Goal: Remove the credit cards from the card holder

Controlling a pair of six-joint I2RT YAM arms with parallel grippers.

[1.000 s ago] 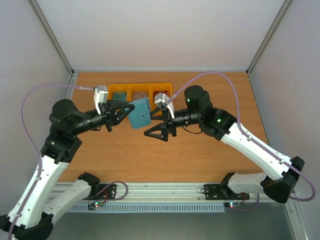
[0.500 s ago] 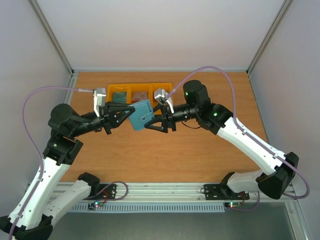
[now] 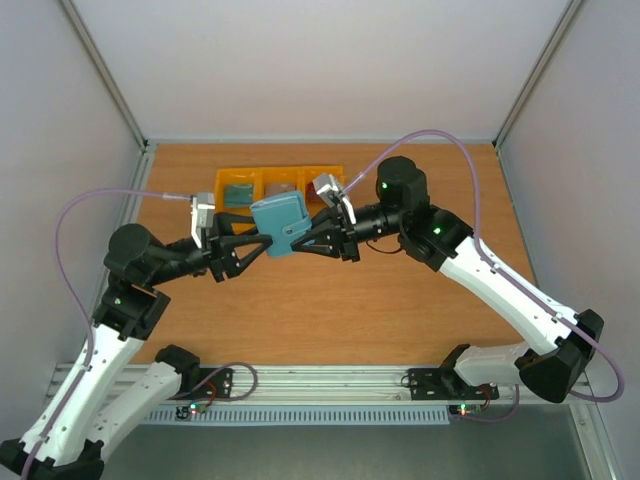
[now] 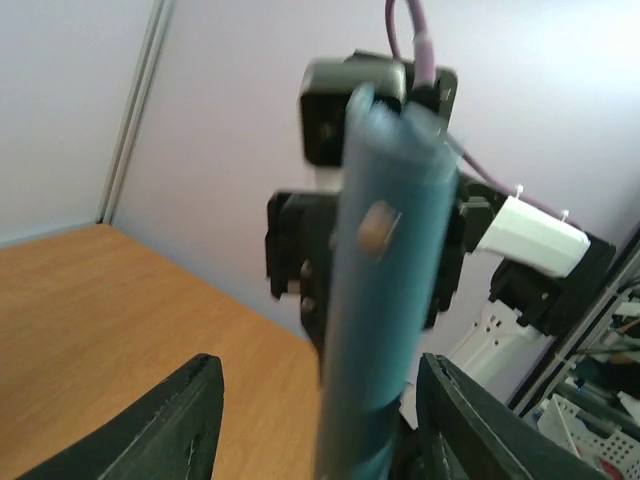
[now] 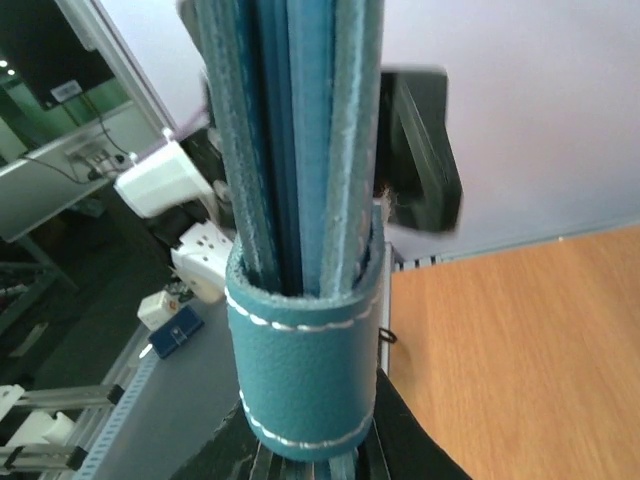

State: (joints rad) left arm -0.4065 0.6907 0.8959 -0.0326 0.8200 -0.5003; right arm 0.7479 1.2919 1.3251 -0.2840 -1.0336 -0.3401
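Observation:
The teal card holder [image 3: 280,222] hangs in the air above the table, edge-on between my two grippers. My right gripper [image 3: 303,240] is shut on its right end; in the right wrist view the holder [image 5: 300,370] fills the frame, strap loop toward the camera, pinched at the bottom by my right gripper [image 5: 310,452]. Blue edges show between its leather layers; I cannot tell if they are credit cards. My left gripper [image 3: 262,242] is open around the other end. In the left wrist view the holder [image 4: 385,300] stands between my left gripper's [image 4: 320,400] fingers, with a gap on each side.
A yellow bin [image 3: 222,180] with three compartments stands at the back of the table behind the grippers. A teal flat card [image 3: 237,195] lies in its left compartment and a pale one [image 3: 282,187] in the middle one. The right compartment is partly hidden by my right wrist.
My right gripper came in from the right and shut on the holder. My left gripper, shut on it before, has opened. The holder rose slightly toward the bin.

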